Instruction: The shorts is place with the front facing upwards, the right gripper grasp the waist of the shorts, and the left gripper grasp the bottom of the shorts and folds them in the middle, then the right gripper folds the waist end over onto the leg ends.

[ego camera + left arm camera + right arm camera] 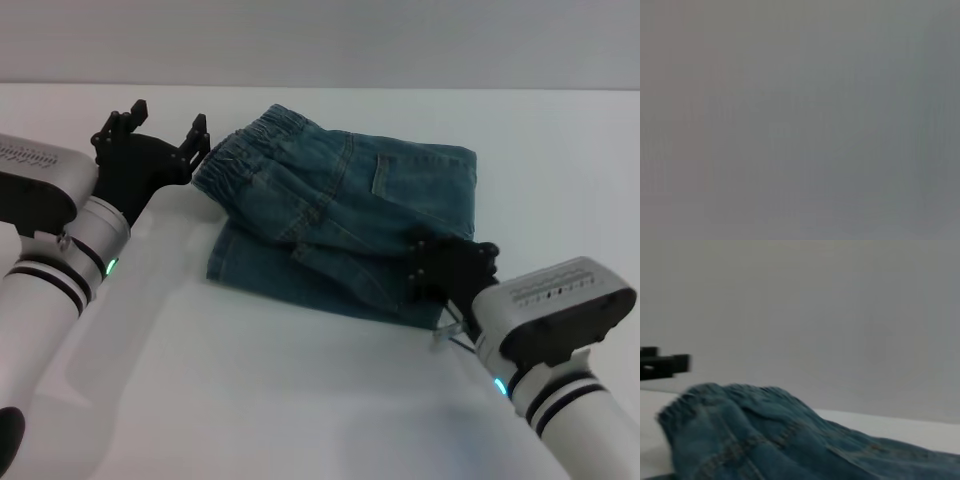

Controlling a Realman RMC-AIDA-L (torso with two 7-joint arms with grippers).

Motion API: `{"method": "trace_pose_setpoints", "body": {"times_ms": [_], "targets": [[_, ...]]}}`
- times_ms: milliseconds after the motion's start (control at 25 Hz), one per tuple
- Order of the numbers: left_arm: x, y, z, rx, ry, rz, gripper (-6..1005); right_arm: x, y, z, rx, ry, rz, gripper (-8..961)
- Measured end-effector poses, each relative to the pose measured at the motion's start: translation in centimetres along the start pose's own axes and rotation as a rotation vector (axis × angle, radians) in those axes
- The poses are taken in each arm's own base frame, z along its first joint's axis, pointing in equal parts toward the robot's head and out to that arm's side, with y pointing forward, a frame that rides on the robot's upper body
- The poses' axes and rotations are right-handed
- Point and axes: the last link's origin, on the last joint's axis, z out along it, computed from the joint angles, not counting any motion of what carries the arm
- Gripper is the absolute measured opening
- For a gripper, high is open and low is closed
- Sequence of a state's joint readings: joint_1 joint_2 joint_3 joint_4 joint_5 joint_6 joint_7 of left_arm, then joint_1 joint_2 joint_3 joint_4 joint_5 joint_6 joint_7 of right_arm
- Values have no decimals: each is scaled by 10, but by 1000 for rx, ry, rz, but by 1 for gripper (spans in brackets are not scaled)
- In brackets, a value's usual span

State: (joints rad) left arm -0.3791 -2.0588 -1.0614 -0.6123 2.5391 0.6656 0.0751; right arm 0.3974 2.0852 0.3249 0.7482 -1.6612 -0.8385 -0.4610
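**Folded Shorts on White Table, One Gripper at Each Side**

One pair of blue denim shorts (340, 215) was seen in the head view, folded and lying at the centre of the white table (300, 400), its gathered waist (250, 155) toward the upper left. The right wrist view offered what the head view did not: a low side-on look at the puckered waist (695, 405) against a grey wall (840, 315). Nothing but flat grey was shown in the left wrist view.

Two grippers were counted. The left gripper (165, 128), at the upper left, was seen with its jaws spread wide and nothing held, one finger (197, 135) just beside the waistband. The right gripper (445, 265), at the lower right, rested against the folded edge; whether its jaws were closed could not be told.
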Motion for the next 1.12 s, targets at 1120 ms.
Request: {"method": "trace_pose_setpoints", "body": {"times_ms": [1120], "targets": [[-1, -5, -17, 36, 62, -48, 755, -23, -27, -22, 92, -256, 18, 136]]}}
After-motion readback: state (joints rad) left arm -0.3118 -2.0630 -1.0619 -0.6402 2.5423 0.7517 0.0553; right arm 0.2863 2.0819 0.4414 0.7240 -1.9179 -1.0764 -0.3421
